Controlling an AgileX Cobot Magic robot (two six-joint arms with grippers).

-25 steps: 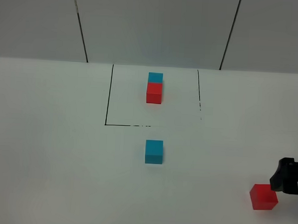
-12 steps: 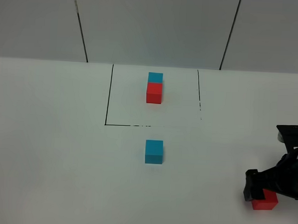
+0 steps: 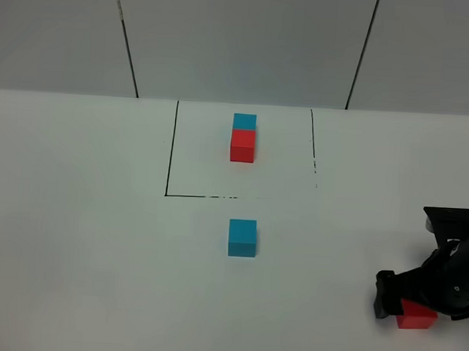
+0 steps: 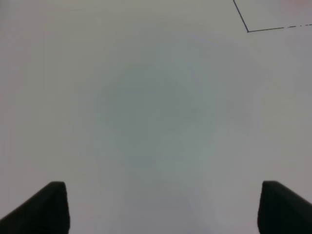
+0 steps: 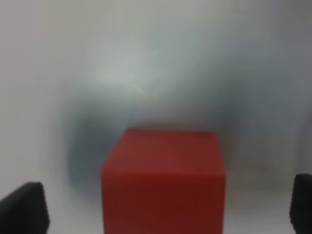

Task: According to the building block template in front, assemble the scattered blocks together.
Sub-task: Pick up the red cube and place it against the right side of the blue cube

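Observation:
The template, a cyan cube (image 3: 244,121) joined to a red cube (image 3: 242,145), sits inside a thin black outline (image 3: 170,152) at the back of the table. A loose cyan cube (image 3: 242,237) lies in front of the outline. The loose red cube (image 3: 414,315) lies at the front right, partly covered by my right gripper (image 3: 417,299), which is open with its fingers on either side of it. In the right wrist view the red cube (image 5: 163,183) sits between the fingertips with space on both sides. My left gripper (image 4: 161,207) is open over bare table.
A corner of the black outline (image 4: 247,30) shows in the left wrist view. A grey panelled wall (image 3: 241,42) rises behind the white table (image 3: 89,254).
My right gripper has moved left and down over the red cube, from beside its far right corner to straddling it. Both loose cubes have stayed put.

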